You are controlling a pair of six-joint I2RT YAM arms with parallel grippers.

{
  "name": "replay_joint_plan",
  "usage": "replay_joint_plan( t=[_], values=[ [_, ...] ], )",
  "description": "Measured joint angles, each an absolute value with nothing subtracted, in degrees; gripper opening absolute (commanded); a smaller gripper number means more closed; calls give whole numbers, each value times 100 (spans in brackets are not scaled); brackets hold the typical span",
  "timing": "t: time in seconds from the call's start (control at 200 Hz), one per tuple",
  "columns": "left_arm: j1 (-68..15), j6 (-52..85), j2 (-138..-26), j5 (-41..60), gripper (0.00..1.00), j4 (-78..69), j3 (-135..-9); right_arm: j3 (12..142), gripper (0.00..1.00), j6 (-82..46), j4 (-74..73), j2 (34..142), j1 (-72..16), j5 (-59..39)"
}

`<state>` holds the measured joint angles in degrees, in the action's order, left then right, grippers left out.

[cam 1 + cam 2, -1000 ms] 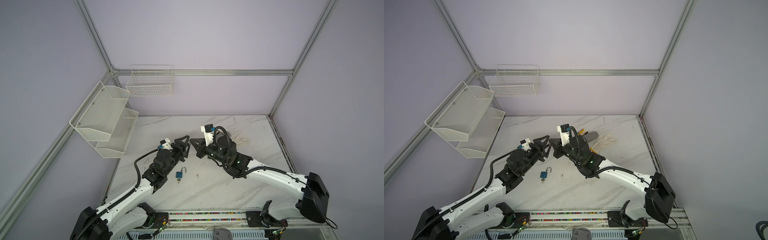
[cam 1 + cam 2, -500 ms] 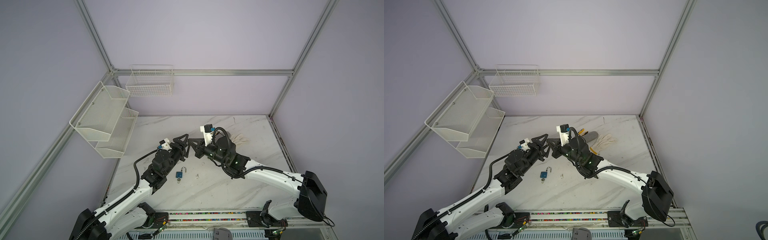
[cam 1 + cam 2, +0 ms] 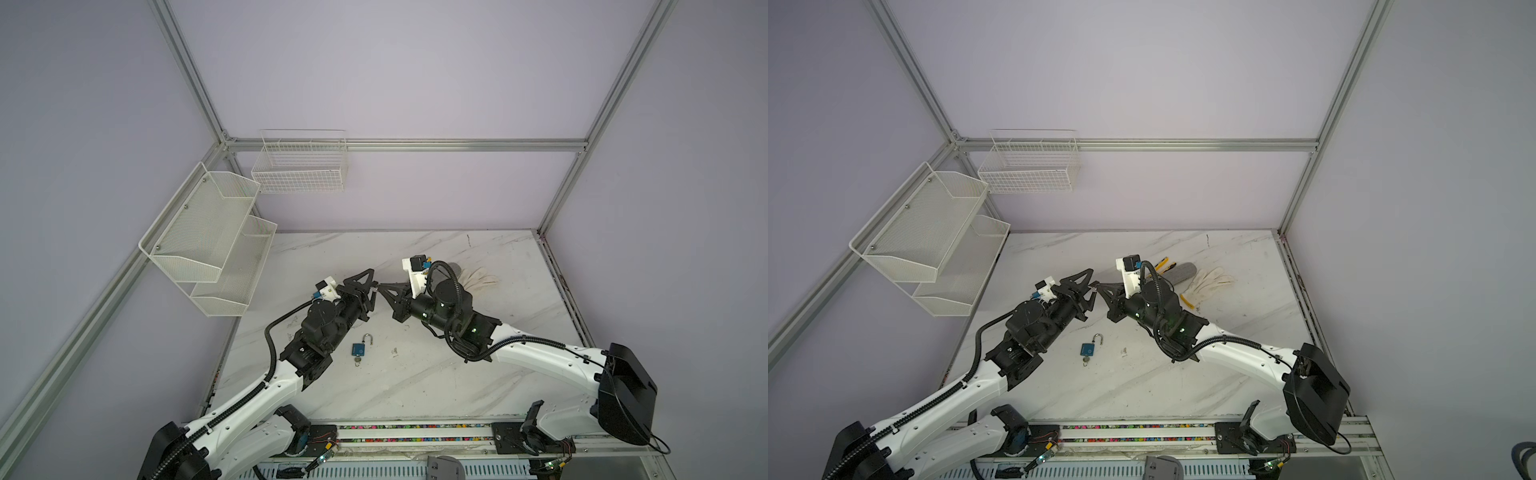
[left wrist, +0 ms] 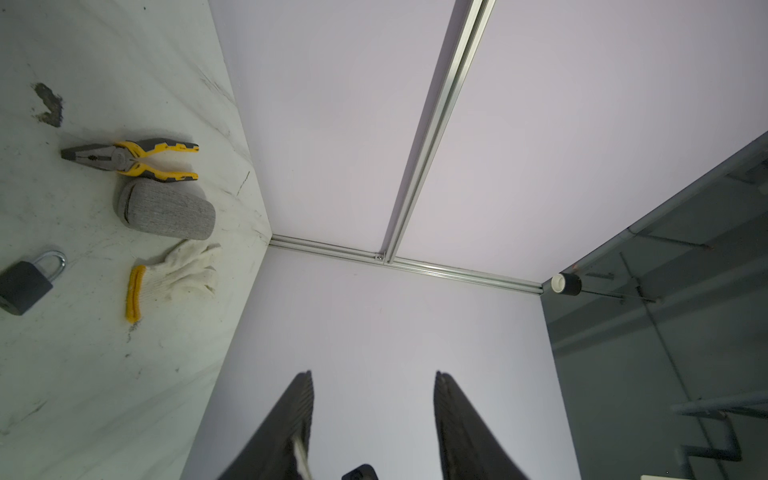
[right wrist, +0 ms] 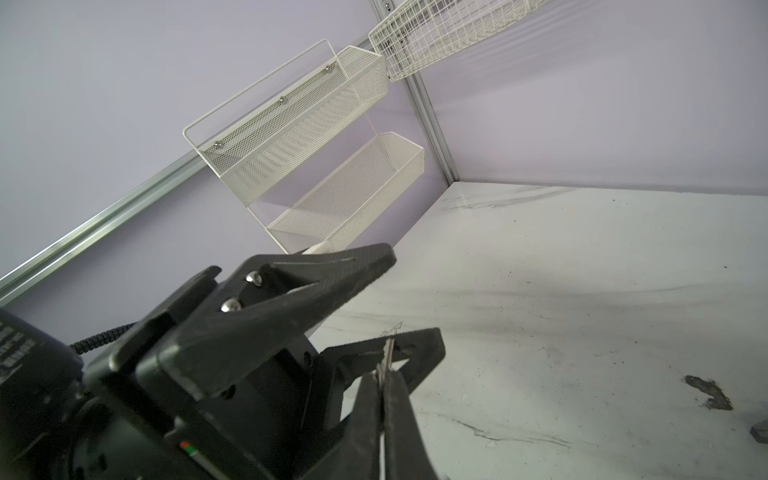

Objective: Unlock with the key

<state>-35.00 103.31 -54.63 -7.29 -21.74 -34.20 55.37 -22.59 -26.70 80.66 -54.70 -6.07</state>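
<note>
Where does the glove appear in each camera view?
In a top view: glove behind the right arm, partly hidden.
In a top view: behind the right arm, plainly shown.
Left wrist: beside the gray roll.
Right wrist: not in it.
Shared landmark: table.

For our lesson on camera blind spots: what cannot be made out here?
Key: right wrist view shows only its edge, pinched in the right gripper; too small in both top views.
Black padlock: cut by the left wrist view's edge; unseen in both top views.
Blue padlock: unseen in both wrist views.
</note>
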Motion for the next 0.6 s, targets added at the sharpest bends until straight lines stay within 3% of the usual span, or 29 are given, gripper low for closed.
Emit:
replay_joint_plan(
  t=[0.205, 0.6],
  values=[
    [-3500, 10383, -5465, -733, 25, -2171, -3420, 5537, 0, -2200, -2670, 8025, -5470, -508],
    [-3503, 10420, -5505, -729, 2, -2213, -3420, 5537, 0, -2045, -2606, 7725, -5470, -331]
  ],
)
